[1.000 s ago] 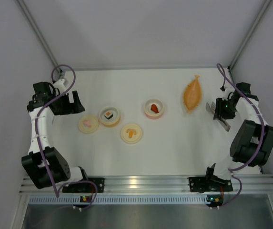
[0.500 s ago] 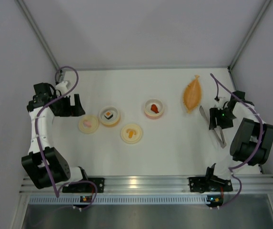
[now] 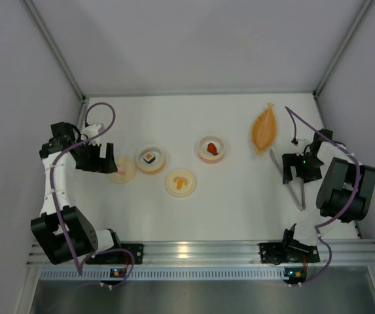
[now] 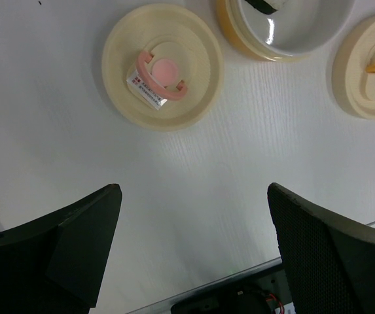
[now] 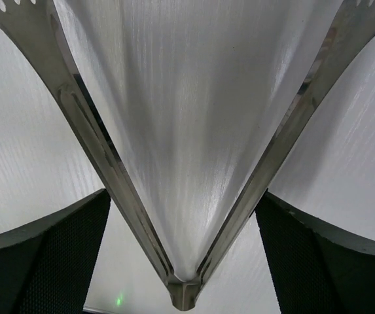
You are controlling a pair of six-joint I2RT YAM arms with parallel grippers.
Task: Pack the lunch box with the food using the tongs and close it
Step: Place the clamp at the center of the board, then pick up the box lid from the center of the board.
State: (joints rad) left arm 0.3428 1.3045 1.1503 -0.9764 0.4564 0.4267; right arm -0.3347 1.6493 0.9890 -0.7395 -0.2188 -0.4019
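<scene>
You have two arms in the overhead view, one at each side edge of the white table (image 3: 239, 196), and one pair of tongs (image 5: 86, 134) lying at the right of the frame, hinge toward the bottom and flat tips toward the top. Your right gripper (image 3: 296, 171) sits low over them with its jaws spread wide. In its wrist view the two silver arms fan out in a V between the two fingers, but you cannot tell whether the pads touch the metal. Your left gripper (image 3: 110, 160) is released too, holding nothing, and hangs at the left of the frame just beside a cream lid with a pink handle (image 4: 194, 78). Count two lids in all; the second, a cream lid with an orange handle (image 3: 180, 182), lies lower and nearer the centre. There are two round bowls and two food pieces, one in each. The sushi roll (image 3: 149, 157) sits in the orange-rimmed bowl (image 3: 159, 165) just right of the pink-handled lid, and the red piece (image 3: 211, 146) sits in the second bowl (image 3: 221, 154) near mid-frame. Neither bowl has a lid on it. One orange leaf-shaped dish (image 3: 264, 129) lies at the upper right, between the red piece's bowl and the tongs, near the tongs' tips but apart from them.
</scene>
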